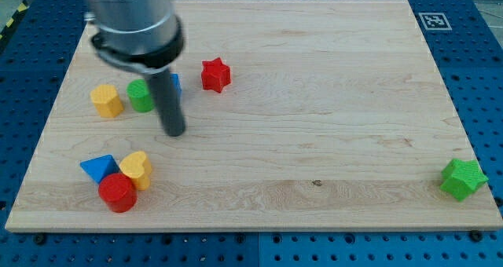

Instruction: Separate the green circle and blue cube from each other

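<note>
Green circle [140,95] near surface's [314,102] left edge, upper-left area; blue cube [175,83] just right of it, mostly hidden behind rod, only a sliver showing. Touching or just apart: cannot tell. My tip [174,132] just below the pair, toward the bottom edge, roughly under the gap. No jaws on this end effector, plain rod, nothing gripped, push only.

Both likely light, stiff, smooth moulded blocks, should slide easily on the wood. Circle's round wall may roll off a glancing push; cube's flat faces better for a square push. No grasp possible, so best contact probably a side face, low down.

Yellow block [106,100] left of circle. Red star [215,74] right of cube. Blue triangle [98,169], yellow heart [136,170], red cylinder [118,192] clustered near bottom-left corner. Green star [462,178] near bottom-right corner. Surface pale grained wood, matte.
</note>
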### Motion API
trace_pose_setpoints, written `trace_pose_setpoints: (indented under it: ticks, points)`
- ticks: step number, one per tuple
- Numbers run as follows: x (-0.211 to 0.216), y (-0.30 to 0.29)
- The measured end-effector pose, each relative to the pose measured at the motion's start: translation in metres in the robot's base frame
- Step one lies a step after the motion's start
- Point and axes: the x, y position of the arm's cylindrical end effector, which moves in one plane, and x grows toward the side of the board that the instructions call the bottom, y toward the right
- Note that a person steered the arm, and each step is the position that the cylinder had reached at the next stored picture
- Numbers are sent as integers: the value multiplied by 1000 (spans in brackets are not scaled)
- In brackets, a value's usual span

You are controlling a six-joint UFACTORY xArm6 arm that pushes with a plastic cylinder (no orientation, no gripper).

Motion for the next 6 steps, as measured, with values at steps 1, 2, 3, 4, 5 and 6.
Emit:
trace_pose_setpoints:
  ticks: [1, 2, 3, 4, 5, 6]
  points:
    - [-40, 38]
    - [-92, 37]
    - [-130, 8]
    - [-122, -36]
    - [-96, -61]
    - [-81, -70]
